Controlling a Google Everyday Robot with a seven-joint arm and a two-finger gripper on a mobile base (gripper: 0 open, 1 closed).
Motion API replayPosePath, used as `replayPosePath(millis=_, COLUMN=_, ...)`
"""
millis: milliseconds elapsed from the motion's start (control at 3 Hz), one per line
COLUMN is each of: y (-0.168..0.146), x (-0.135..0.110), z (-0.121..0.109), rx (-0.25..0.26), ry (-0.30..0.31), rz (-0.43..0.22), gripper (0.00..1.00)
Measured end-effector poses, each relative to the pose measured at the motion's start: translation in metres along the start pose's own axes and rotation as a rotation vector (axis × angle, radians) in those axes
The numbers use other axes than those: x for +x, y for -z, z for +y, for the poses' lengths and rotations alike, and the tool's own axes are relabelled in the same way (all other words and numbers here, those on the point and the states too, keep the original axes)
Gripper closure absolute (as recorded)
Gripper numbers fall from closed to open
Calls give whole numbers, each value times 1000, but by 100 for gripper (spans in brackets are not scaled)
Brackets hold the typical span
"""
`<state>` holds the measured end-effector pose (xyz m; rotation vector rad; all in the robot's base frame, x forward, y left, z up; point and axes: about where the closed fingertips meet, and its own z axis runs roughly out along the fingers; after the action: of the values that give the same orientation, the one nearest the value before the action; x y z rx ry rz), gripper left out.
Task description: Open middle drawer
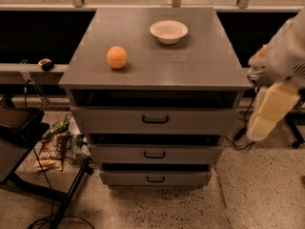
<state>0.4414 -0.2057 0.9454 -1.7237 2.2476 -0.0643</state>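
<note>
The grey metal cabinet [152,75] stands in the middle of the view with three drawer fronts. The middle drawer [190,154] has a flat grey front and a small black centre handle [154,154]; its front sits a little forward of the cabinet, with a dark gap above it. The top drawer [200,120] has a wider black handle, and the lowest drawer [186,178] is the narrowest. My gripper [257,128] hangs at the right edge, beside the cabinet's right side, at about the height of the top and middle drawers, well right of the handle.
An orange [116,57] and a white bowl [168,31] sit on the cabinet top. Snack bags [51,152], a dark stand [19,142] and cables lie on the floor at the left. A cable [238,138] trails at the right.
</note>
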Motion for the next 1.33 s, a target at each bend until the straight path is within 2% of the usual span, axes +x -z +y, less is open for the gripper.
replayPosePath(millis=333, y=-72, x=-15, z=16, rx=-28, ry=-5, rz=-10, gripper=0)
replayPosePath(millis=667, y=-138, x=-23, z=25, rx=-32, ry=-38, rz=9, gripper=0)
replayPosePath(millis=1000, y=-192, x=-26, z=28, rx=-25, ry=-81, rz=63, gripper=0)
replayPosePath(millis=1333, y=-230, x=-19, z=33, rx=-33, ry=-119, rz=95, gripper=0)
